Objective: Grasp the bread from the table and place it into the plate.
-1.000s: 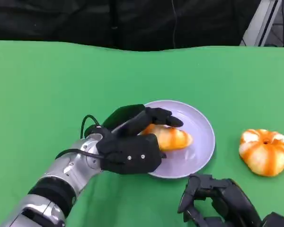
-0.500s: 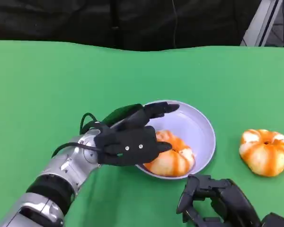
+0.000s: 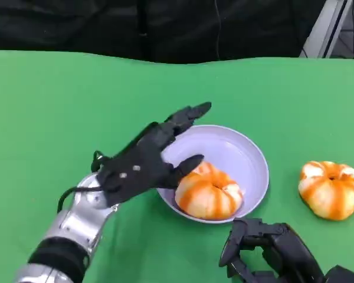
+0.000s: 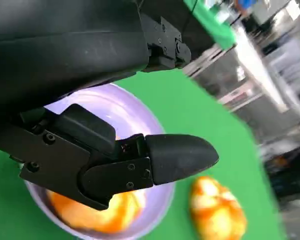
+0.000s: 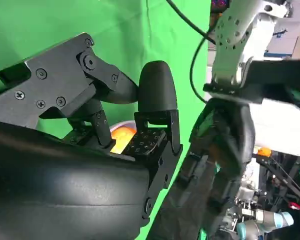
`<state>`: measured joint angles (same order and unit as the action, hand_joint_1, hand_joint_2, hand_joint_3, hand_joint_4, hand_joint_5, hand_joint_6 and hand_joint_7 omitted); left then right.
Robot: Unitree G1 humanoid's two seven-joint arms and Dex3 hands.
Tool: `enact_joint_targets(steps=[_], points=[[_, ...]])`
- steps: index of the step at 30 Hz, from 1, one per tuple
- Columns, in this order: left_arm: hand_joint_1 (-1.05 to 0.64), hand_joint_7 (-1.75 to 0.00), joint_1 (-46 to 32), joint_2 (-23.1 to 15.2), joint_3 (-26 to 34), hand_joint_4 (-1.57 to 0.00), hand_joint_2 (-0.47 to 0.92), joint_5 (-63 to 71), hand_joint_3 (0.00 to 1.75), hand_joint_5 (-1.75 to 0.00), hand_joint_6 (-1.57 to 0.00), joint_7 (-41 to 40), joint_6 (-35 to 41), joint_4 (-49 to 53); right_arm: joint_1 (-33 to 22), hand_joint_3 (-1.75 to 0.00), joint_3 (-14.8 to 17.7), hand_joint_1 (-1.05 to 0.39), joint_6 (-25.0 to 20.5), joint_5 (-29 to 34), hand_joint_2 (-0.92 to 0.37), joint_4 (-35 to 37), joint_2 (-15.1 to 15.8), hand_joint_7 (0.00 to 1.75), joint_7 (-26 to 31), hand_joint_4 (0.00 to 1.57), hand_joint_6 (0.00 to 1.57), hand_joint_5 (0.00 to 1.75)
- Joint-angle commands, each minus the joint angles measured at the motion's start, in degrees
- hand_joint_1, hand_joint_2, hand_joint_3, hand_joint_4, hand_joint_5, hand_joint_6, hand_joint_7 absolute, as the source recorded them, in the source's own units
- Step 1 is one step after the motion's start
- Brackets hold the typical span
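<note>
two breads are seen in the head view. one bread (image 3: 208, 193) lies inside the single plate (image 3: 248, 154), at the centre of the frame, toward the plate's lower left rim. the second bread (image 3: 332, 189) sits on the green desk (image 3: 59, 106) at the right edge, well apart from the plate. the left hand (image 3: 143, 159) is spread over the plate's left rim with nothing held, its long fingers (image 3: 189, 114) pointing to the upper right and its thumb just beside the bread in the plate. the right hand (image 3: 265, 247) is found at the lower right, below the plate, with fingers curled in on nothing. in the left wrist view both breads and the plate (image 4: 140, 112) are shown past the fingers.
</note>
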<state>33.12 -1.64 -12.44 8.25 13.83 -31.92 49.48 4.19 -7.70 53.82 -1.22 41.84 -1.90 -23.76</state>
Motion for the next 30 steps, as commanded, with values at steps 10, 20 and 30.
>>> enact_joint_targets(steps=[10,20,30], points=[[-0.82,-0.03,-10.3,2.2,8.2,-0.38,0.92,-14.4,0.62,-0.06,-0.31,6.7,-3.5,-9.8,0.1,-1.03,0.6,-0.13,0.3,-1.3,-0.58,-0.2,0.9,1.19,-0.4,0.84,0.88,1.55],[-0.82,-0.03,-20.9,2.5,10.9,-0.43,0.92,-23.8,0.57,-0.05,-0.34,11.6,2.3,-24.9,0.1,-1.02,0.6,-0.14,-0.1,-2.5,-0.58,0.0,1.0,1.2,-1.6,0.83,0.88,1.54],[-0.78,-0.03,-33.5,5.0,12.9,-0.53,0.92,-32.5,0.54,-0.05,-0.41,12.8,7.8,-37.0,-0.1,-1.03,0.7,-0.13,0.4,-2.3,-0.58,0.2,1.1,1.24,-1.7,0.82,0.86,1.57]])
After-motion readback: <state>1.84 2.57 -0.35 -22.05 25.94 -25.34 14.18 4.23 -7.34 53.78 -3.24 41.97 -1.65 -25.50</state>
